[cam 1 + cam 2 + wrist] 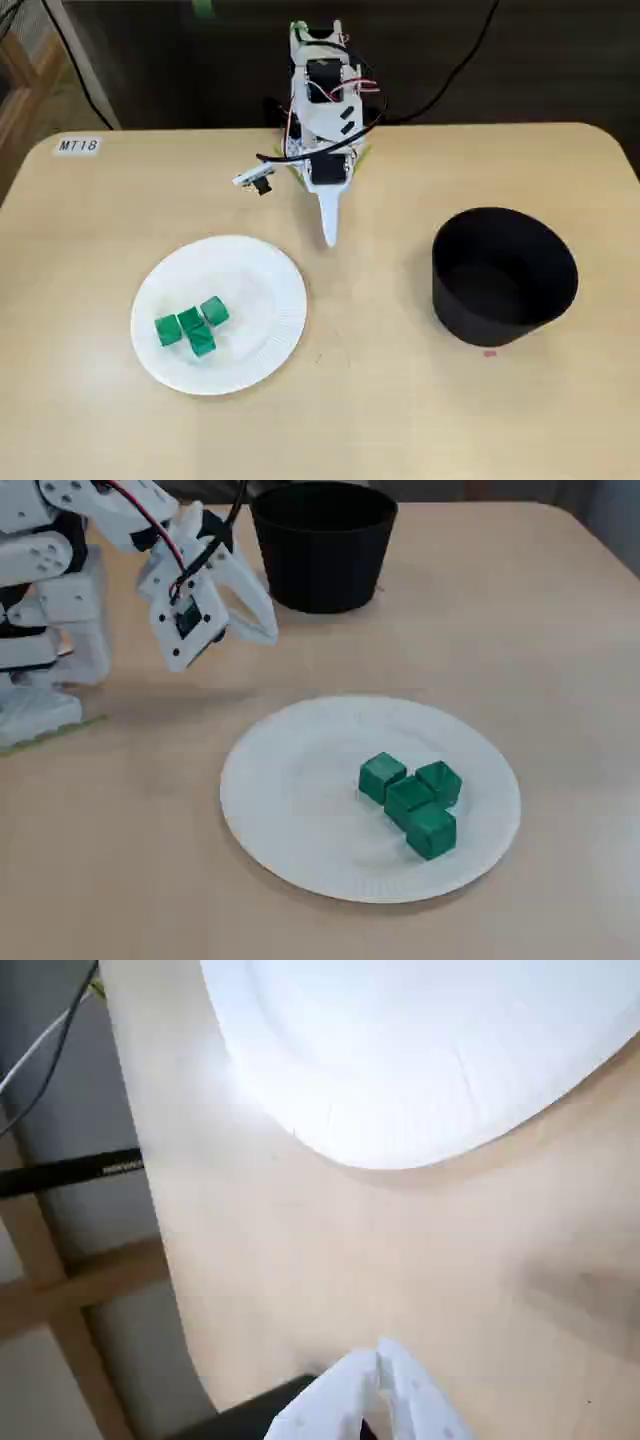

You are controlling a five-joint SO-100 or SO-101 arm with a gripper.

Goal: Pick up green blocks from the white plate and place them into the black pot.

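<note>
Several green blocks (190,326) lie clustered on the left part of the white plate (262,290) in a fixed view. In another fixed view the blocks (411,798) sit right of the plate's (290,790) middle. The black pot (500,310) stands on the table, apart from the plate, and its inside looks empty; it is also at the back (322,560). My gripper (329,238) hangs shut and empty over bare table between plate and pot, closer to the robot base (268,632). In the wrist view the gripper (380,1356) points toward the plate's rim (430,1070); no blocks show there.
A light wooden table (380,400) carries everything. The arm's base (325,110) stands at the table's far edge with loose cables. A label reading MT18 (78,146) is stuck at the far left corner. The table's edge (160,1230) shows at the wrist view's left.
</note>
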